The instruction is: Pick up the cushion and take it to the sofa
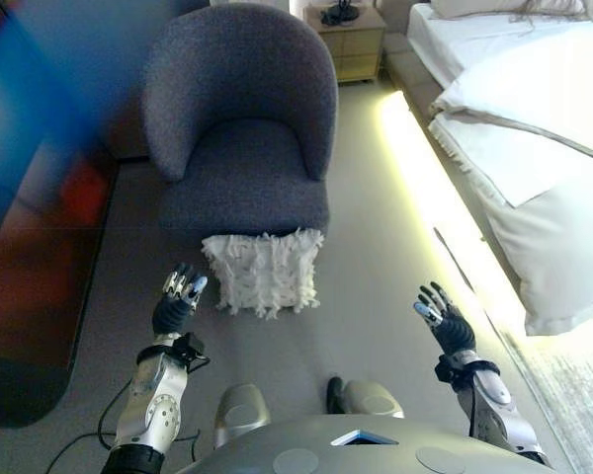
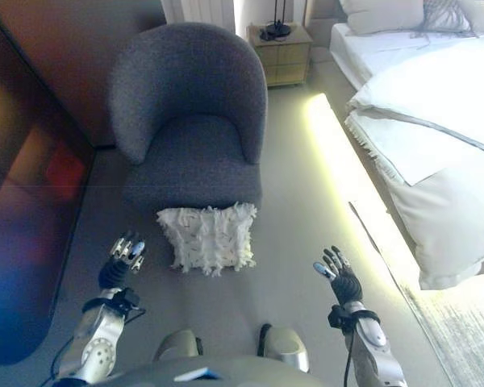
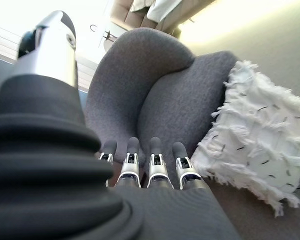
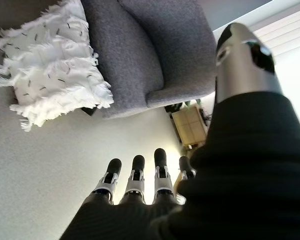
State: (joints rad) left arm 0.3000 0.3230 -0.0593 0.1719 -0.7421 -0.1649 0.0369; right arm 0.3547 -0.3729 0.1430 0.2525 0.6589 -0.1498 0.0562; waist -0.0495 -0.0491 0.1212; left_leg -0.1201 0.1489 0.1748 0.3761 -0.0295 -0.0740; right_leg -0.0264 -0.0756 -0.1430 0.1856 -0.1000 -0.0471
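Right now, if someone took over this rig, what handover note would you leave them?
Left hand: open, empty, raised just left of the cushion, not touching.
Right hand: open, empty, raised well to the cushion's right, nearer the bed.
Cushion: white, fringed, on the floor leaning against the front of the grey armchair.
Done: nothing yet; cushion not grasped.
Left: close both hands on it, lift, carry to the sofa. No sofa shows apart from the armchair.

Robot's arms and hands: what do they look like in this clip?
Both arms are silver-grey with rounded shells. The left hand and right hand have dark ribbed covers over back and wrist, and silver fingers with dark rounded tips.
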